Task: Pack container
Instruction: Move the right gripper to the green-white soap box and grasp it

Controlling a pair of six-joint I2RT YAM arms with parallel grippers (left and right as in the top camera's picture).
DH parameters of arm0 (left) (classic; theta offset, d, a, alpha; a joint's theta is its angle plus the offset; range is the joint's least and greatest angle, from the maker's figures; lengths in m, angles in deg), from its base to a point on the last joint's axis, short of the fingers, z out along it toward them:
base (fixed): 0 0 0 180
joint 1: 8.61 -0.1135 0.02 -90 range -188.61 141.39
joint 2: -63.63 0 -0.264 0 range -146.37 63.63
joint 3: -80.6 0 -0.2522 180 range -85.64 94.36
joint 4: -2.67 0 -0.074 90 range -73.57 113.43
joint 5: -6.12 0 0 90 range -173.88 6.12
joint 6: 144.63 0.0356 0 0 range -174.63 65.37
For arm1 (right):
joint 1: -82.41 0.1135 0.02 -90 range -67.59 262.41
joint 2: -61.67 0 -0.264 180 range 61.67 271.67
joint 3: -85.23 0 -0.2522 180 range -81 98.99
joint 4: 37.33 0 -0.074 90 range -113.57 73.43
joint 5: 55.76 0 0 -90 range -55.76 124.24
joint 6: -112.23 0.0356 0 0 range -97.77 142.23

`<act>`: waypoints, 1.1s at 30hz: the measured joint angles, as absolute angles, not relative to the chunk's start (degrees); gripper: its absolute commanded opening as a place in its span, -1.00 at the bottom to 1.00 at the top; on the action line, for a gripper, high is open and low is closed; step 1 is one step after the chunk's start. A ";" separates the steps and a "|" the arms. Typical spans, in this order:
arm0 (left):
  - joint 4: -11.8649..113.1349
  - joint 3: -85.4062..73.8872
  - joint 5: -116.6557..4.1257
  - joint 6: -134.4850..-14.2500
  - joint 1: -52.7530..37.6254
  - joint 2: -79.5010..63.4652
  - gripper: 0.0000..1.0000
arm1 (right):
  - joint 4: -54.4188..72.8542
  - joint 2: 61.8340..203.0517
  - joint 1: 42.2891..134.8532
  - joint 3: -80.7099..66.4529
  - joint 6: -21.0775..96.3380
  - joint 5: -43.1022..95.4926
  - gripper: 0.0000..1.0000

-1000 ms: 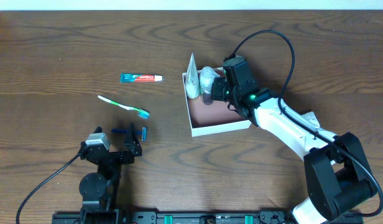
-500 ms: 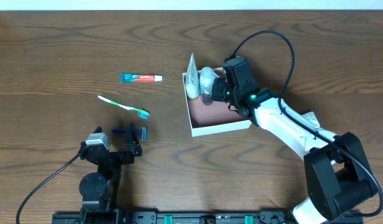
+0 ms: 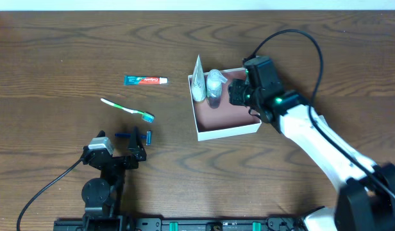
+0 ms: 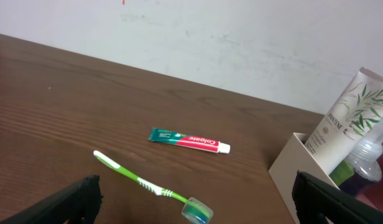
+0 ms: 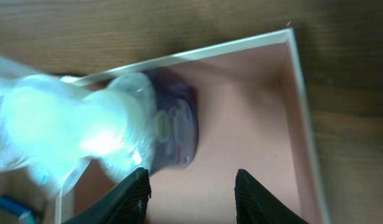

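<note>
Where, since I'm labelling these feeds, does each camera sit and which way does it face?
Overhead: above the table, facing straight down; both arms, left gripper and right gripper show.
Left wrist: low over the table, facing toothpaste and container; own fingers show.
Right wrist: above the container, facing down into it; own fingers show.
Shared: all three see the container.

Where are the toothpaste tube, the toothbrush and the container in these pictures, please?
toothpaste tube (image 3: 146, 80): overhead view, middle of the tube.
toothbrush (image 3: 127, 109): overhead view, middle of the handle.
container (image 3: 226, 117): overhead view, bare pink floor.
</note>
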State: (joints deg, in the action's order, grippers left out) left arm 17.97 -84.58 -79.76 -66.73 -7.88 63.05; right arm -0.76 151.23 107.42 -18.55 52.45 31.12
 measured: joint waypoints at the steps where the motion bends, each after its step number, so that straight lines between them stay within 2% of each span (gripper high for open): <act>1: 17.97 -84.58 -79.76 -66.73 -7.86 63.05 0.96 | 0.70 149.98 107.42 -18.55 52.27 31.17 0.11; 5: 17.97 -84.58 -79.76 -66.73 -7.88 63.05 0.96 | 8.49 144.39 106.96 -18.51 51.40 31.26 0.49; 10: 17.97 -84.58 -79.76 -66.73 -7.88 63.05 0.96 | 21.60 135.60 102.88 -18.46 50.22 31.98 0.72; 16: 17.97 -84.58 -79.76 -66.73 -7.88 63.05 0.96 | 33.42 128.98 95.23 -18.37 50.37 35.63 0.83; 21: 17.97 -84.58 -79.78 -66.73 -7.88 63.05 0.96 | 40.37 129.61 88.69 -18.37 55.44 40.50 0.92; 23: 17.97 -84.58 -79.78 -66.73 -7.86 63.05 0.96 | 40.75 130.97 86.35 -18.37 58.26 42.40 0.99; 33: 17.97 -84.58 -79.78 -66.73 -7.88 63.05 0.96 | 35.39 143.38 79.07 -18.37 71.18 46.18 0.99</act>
